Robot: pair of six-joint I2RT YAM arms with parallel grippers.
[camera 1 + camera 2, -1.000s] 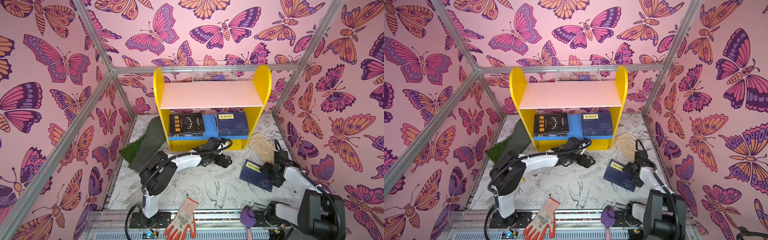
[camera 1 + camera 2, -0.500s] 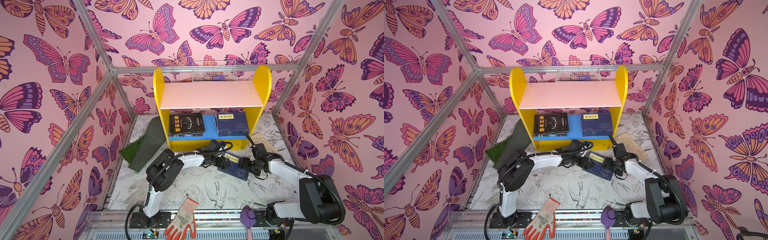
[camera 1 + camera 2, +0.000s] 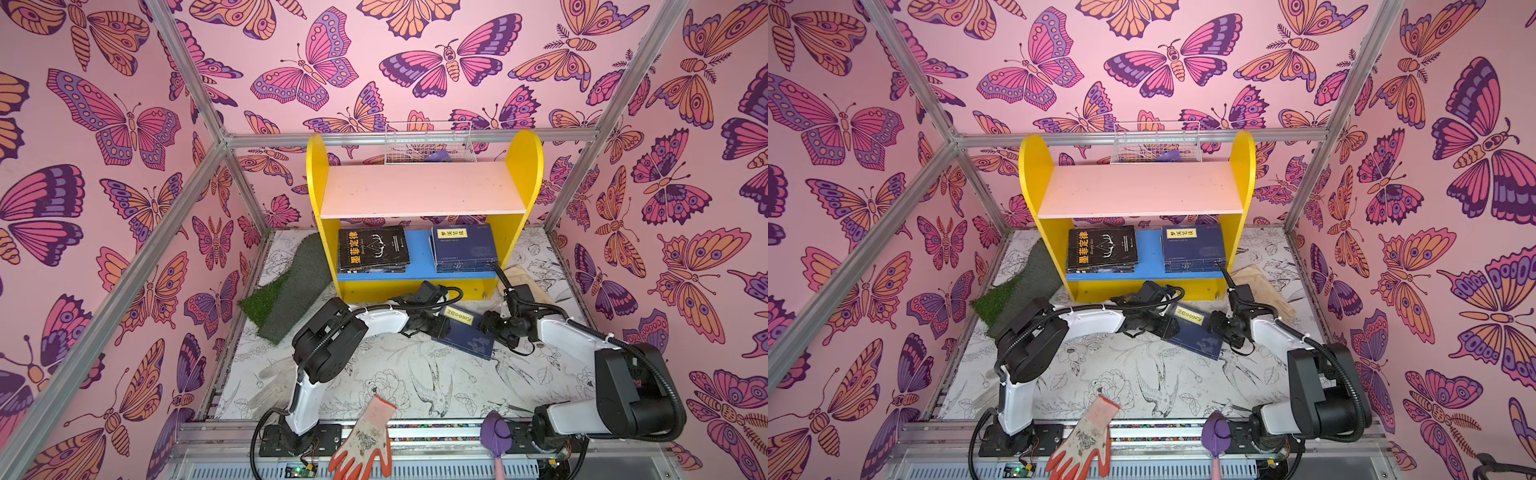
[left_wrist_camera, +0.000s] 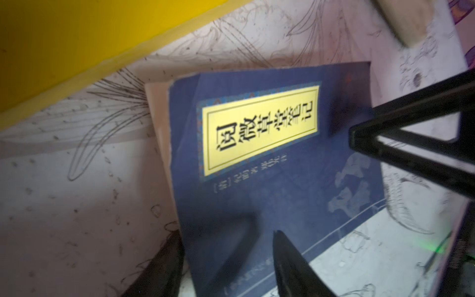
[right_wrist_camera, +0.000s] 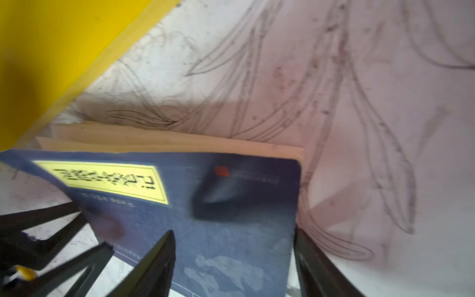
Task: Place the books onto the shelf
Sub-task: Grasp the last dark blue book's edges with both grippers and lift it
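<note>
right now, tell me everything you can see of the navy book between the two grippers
The navy book is a thin paperback with a yellow title label in black Chinese characters and a small red mark. Cream pages peek past its edge. It sits askew before the shelf, on or just above the mat. The left gripper and right gripper straddle opposite ends; grip unclear.

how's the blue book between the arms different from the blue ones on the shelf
The loose blue book is one copy, skewed, in front of the shelf; the shelved blue books are a stack, square on its lower board. The left gripper and right gripper flank the loose blue book; nothing touches the shelved blue books. Both: navy covers, yellow labels.
</note>
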